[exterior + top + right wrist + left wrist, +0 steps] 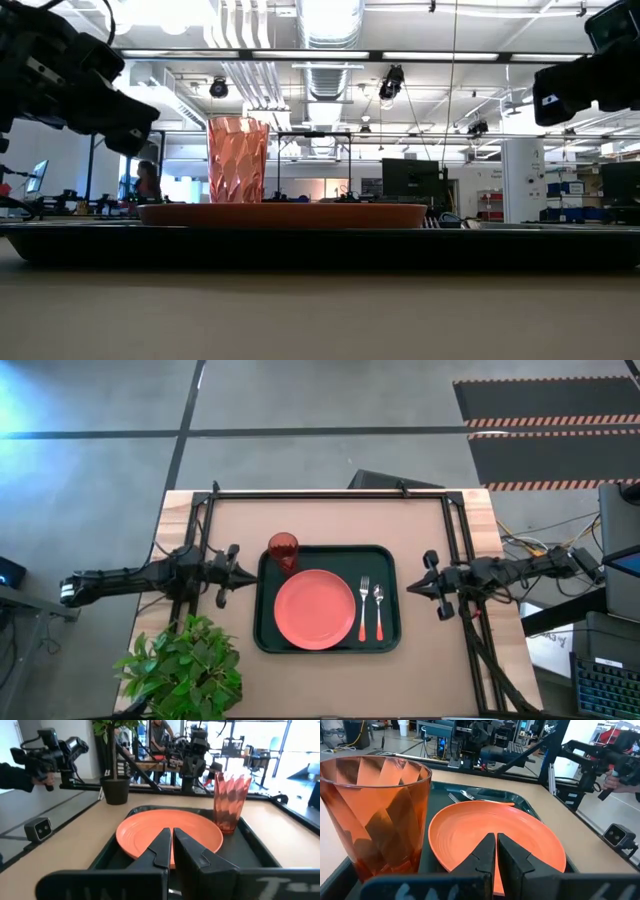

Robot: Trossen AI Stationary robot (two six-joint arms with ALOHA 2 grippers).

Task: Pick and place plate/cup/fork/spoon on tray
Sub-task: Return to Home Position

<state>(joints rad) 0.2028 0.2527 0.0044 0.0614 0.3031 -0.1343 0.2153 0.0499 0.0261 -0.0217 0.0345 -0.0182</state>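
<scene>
The dark tray (pixel 268 638) lies mid-table. On it rest the salmon-orange plate (pixel 314 609), the red-brown cup (pixel 283 549) upright at the tray's far left corner, and the fork (pixel 364 608) and spoon (pixel 378 610) side by side right of the plate. My left gripper (pixel 253 573) is shut and empty just left of the tray, above the table; its wrist view shows the cup (pixel 372 815) and plate (pixel 495 840). My right gripper (pixel 410 588) is shut and empty just right of the tray.
A potted plant (pixel 185 665) stands at the table's near left corner. A black frame rail (pixel 330 493) runs along the far edge. In the right wrist view a person's hand (pixel 42 776) holds a camera rig beyond the table's edge.
</scene>
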